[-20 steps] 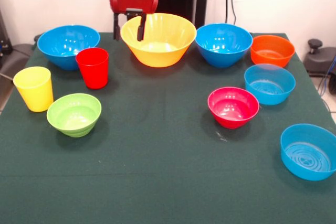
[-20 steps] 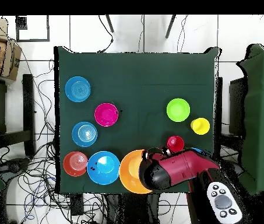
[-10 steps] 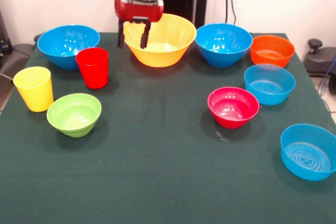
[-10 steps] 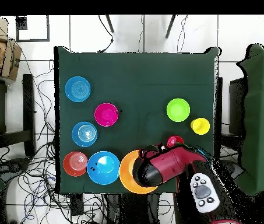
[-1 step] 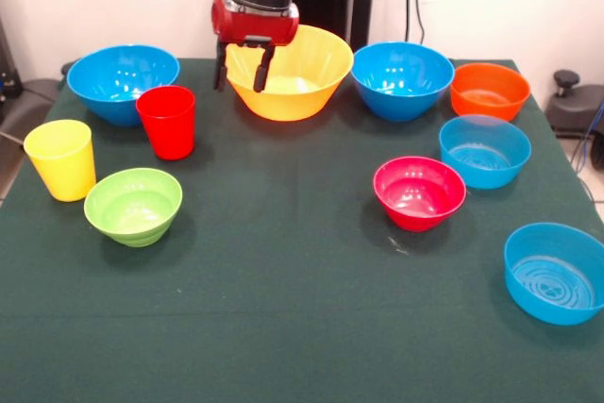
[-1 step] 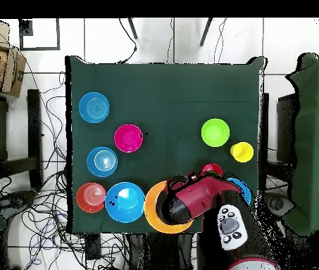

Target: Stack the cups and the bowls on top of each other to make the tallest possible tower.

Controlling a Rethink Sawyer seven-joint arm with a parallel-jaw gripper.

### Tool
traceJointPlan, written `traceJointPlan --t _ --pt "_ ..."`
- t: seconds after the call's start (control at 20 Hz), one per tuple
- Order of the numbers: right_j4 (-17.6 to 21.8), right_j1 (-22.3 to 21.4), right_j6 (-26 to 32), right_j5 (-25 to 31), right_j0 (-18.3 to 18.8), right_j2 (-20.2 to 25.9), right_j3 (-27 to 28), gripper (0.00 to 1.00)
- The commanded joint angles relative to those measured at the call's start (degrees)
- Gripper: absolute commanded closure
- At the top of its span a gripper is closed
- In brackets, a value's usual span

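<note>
A: As the front view reads from left to right, what stands on the table?

B: At centre left, the yellow cup upright, empty. A deep blue bowl at upper left, empty. The red cup just in front of it, upright. The light green bowl below, empty.

A: The gripper?

B: Upper centre, fingers spread; they hang in front of the left part of the big yellow-orange bowl, neither inside. Nothing pinched. That bowl holds nothing.

A: Further right?

B: Second deep blue bowl, then the orange bowl at upper right. The pink-red bowl at centre right. Two paler blue bowls: one right of centre, one at lower right. All empty, none stacked.
</note>
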State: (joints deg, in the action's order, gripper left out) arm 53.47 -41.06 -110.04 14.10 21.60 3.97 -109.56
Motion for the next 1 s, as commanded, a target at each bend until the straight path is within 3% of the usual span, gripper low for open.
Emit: traceJointPlan --t 0.05,0.35,0.7,1.0 --pt "1.57 4.10 -6.15 -3.89 -2.02 -1.59 4.99 0.00" --pt "0.82 4.02 -4.75 -5.11 -1.49 -2.06 4.13 0.00" --pt "-2.45 -0.96 1.19 -1.57 4.61 4.61 -2.19 0.00" --pt "0.08 -0.51 -2.43 -4.84 0.54 1.57 -5.19 0.00"
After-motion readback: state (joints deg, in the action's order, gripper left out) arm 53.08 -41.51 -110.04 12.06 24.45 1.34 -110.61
